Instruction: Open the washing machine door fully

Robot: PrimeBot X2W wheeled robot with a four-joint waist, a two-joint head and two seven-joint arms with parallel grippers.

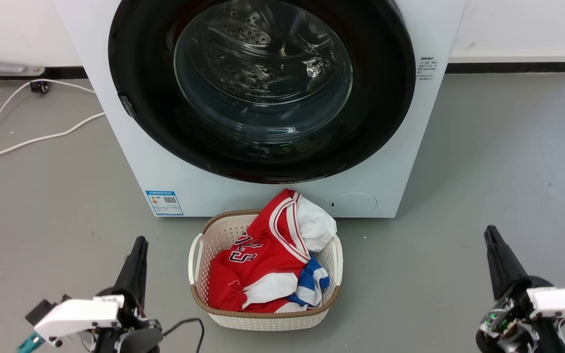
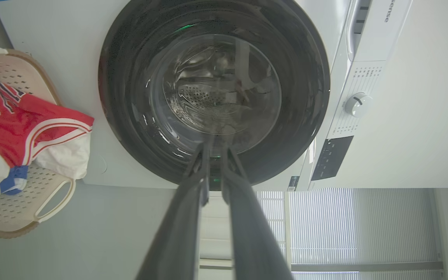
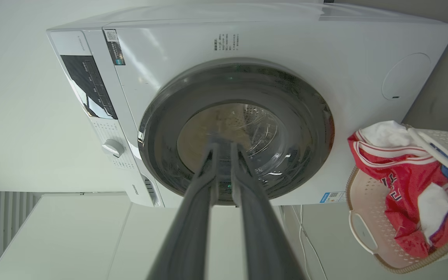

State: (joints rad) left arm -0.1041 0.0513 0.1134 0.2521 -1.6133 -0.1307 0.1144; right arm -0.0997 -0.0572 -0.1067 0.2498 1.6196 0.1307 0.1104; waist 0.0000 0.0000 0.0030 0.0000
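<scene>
The washing machine (image 1: 125, 166) stands straight ahead, a white box on the grey floor. Its washing machine door (image 1: 263, 88), a glossy black disc with a clear glass bowl, lies flat against the front, closed. A small latch piece (image 1: 125, 105) shows on the door's left rim. My left gripper (image 1: 139, 243) sits low left, shut and empty, well short of the machine. My right gripper (image 1: 489, 234) sits low right, likewise shut and empty. In the left wrist view the left gripper (image 2: 215, 146) points at the door (image 2: 214, 89). The right gripper (image 3: 224, 146) also points at the door (image 3: 235, 132).
A cream laundry basket (image 1: 268, 319) with a red jersey (image 1: 263, 255) and other clothes stands on the floor right before the machine, between my grippers. White cables (image 1: 27, 139) trail over the floor at the left. A wall runs behind.
</scene>
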